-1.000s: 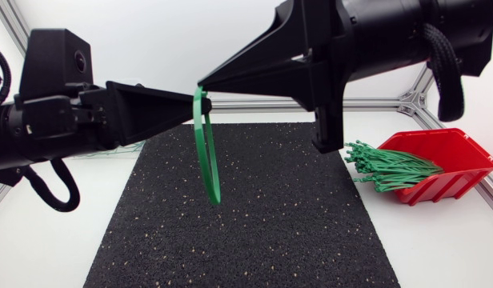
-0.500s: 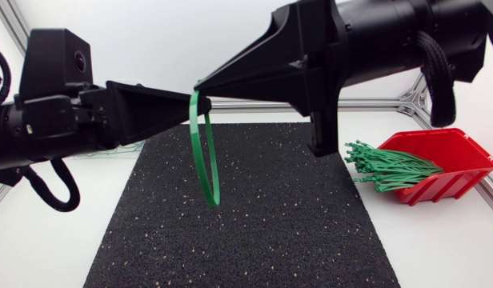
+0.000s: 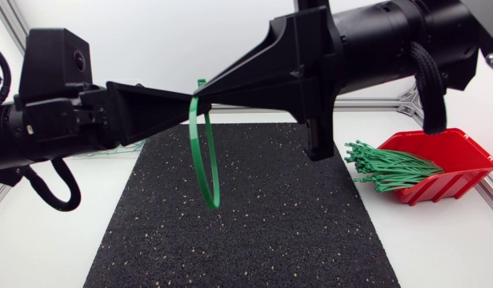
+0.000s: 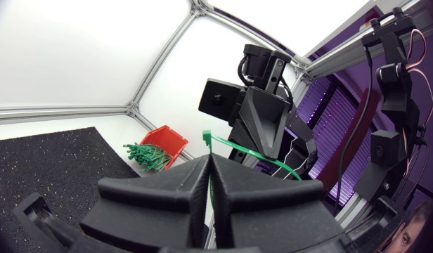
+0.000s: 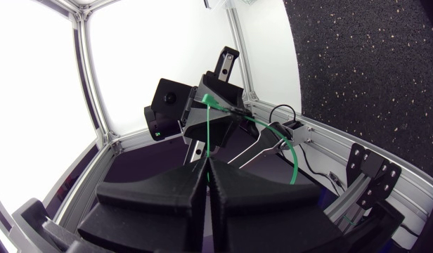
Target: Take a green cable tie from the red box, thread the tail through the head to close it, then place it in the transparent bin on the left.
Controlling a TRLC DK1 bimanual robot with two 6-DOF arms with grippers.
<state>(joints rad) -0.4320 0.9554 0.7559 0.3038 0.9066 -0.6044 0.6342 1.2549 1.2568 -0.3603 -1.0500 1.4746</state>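
Clamping the green cable tie [image 3: 212, 200] at its top with left fingers [image 3: 150, 108] and right fingers [image 3: 246, 80] alike, tips meeting above the black mat [image 3: 270, 232]. Hanging below them as a loop, over the mat. Well apart from the red box [image 3: 462, 152] of spare ties [image 3: 390, 168] on the counter [image 3: 438, 248].

Can't read any text from my end. Just a tiny green marking [image 5: 158, 132] on the left arm's camera housing [image 5: 169, 104], left of centre, too small.
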